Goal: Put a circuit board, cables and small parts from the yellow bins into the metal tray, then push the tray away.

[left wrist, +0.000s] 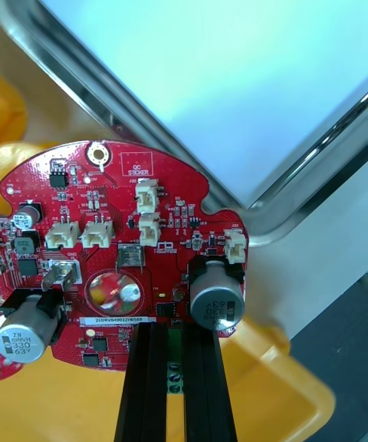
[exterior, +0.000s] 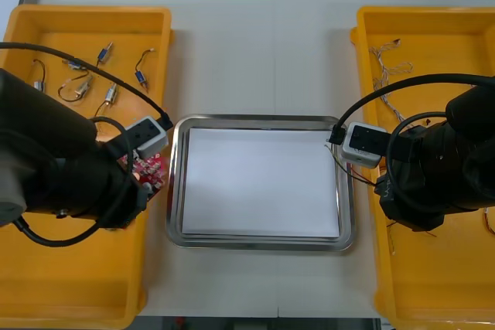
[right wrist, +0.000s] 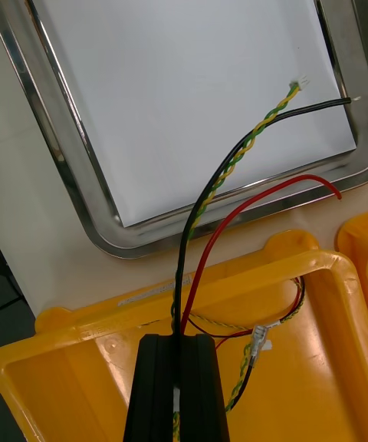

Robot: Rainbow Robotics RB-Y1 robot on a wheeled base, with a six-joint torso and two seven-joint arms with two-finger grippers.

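Two loads poised at opposite rims of tray [exterior: 263, 123] on tabletop [exterior: 263, 52]. At tray's 9 o'clock: left gripper [left wrist: 175, 334], clamped narrow on edge of board [left wrist: 115, 250], over inner wall of left bin [exterior: 166, 52]. Board round, component side up, no long axis to line up; most of it extending beyond the fingers toward tray's corner.

At tray's 3 o'clock: right gripper [right wrist: 182, 346], pinched nearly closed on cables [right wrist: 230, 158], black, red and a green-and-yellow twist, above wall of right bin [exterior: 363, 75]. Long axis of cables running straight on from fingers, black and twisted ends hanging over tray's white inside, tails trailing back into bin.

Nothing lying in tray yet. Small parts [exterior: 77, 86] scattered toward 11 o'clock in left bin, untouched.

Judged next: short inward carry, toward 3 o'clock for left, toward 9 o'clock for right, then release. Right arguably nearer, cable tips being over tray.
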